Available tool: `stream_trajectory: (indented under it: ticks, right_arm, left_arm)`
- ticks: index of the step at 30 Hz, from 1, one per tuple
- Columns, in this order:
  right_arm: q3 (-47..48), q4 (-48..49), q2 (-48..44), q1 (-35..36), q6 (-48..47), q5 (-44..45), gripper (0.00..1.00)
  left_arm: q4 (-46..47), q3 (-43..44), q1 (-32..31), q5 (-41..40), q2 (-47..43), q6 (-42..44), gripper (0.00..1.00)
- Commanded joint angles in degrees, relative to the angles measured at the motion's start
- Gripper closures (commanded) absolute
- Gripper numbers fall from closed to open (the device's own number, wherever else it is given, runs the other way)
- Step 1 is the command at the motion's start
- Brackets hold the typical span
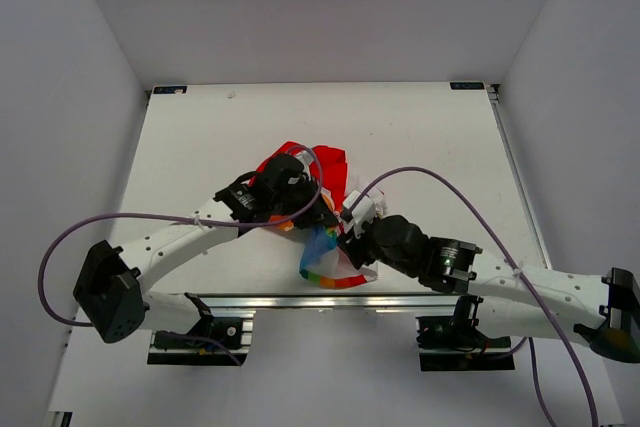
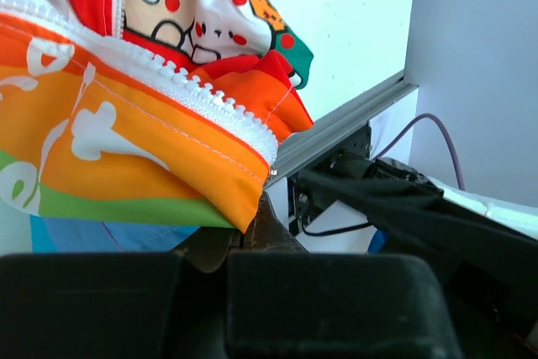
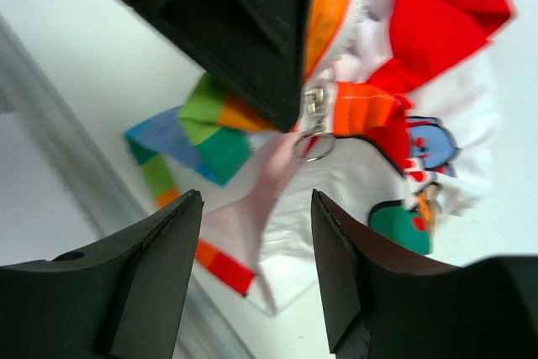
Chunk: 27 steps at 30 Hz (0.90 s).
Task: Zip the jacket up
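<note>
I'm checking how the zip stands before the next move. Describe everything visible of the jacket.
The jacket is a small, soft fabric garment, bunched on the table and partly lifted: red parts, rainbow stripes, a white half with cartoon print. White zipper teeth run along its orange edge, unjoined there; a metal slider with ring pull hangs at the end. The left gripper is shut on the striped edge; the right gripper stands open short of the pull.

There is 1 jacket [image 1: 331, 169], with 1 zipper slider [image 3: 313, 102] and 1 ring pull [image 3: 313, 146], on 1 counter [image 1: 200, 137]. There are 2 arms: left arm [image 1: 170, 242], right arm [image 1: 560, 292]. There are 2 pincers: left pincer [image 2: 252, 237], right pincer [image 3: 256, 201]. There are 2 purple cables: left cable [image 1: 60, 237], right cable [image 1: 450, 182].
</note>
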Motion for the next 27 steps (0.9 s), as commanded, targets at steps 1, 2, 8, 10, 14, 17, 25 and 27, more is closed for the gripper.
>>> stream_trajectory:
  ticks: [1,2,8,10,14,17,25,27]
  right_arm:
    - [0.95,5.87,1.94,2.11,-3.16,15.11,0.39]
    - [0.69,7.02,2.29,2.98,-3.24,16.79,0.39]
    - [0.24,12.83,4.05,3.52,-5.44,20.42,0.38]
    - [0.42,12.83,5.10,3.69,-5.88,19.46,0.38]
    - [0.68,11.95,6.25,4.31,-6.50,17.52,0.38]
    - [0.33,10.55,6.07,4.83,-6.50,16.20,0.37]
    - [-1.07,7.12,4.67,5.36,-4.04,16.54,0.23]
    - [-1.69,7.29,3.88,5.45,-3.95,17.16,0.23]
  left_arm:
    - [-3.49,2.90,0.32,3.49,0.10,-0.23,1.00]
    - [-3.85,3.08,0.32,3.58,0.19,-0.23,1.00]
    - [-4.20,3.17,0.40,3.32,-0.78,-0.40,1.00]
    - [-4.46,3.43,0.32,3.23,-0.69,-0.32,1.00]
    - [-5.52,4.05,0.41,3.14,0.01,-0.32,1.00]
    - [-5.26,4.05,0.58,2.88,0.28,-0.23,1.00]
    - [-5.69,4.66,0.76,2.88,1.07,0.12,1.00]
    - [-5.43,4.66,0.76,2.88,0.98,0.04,1.00]
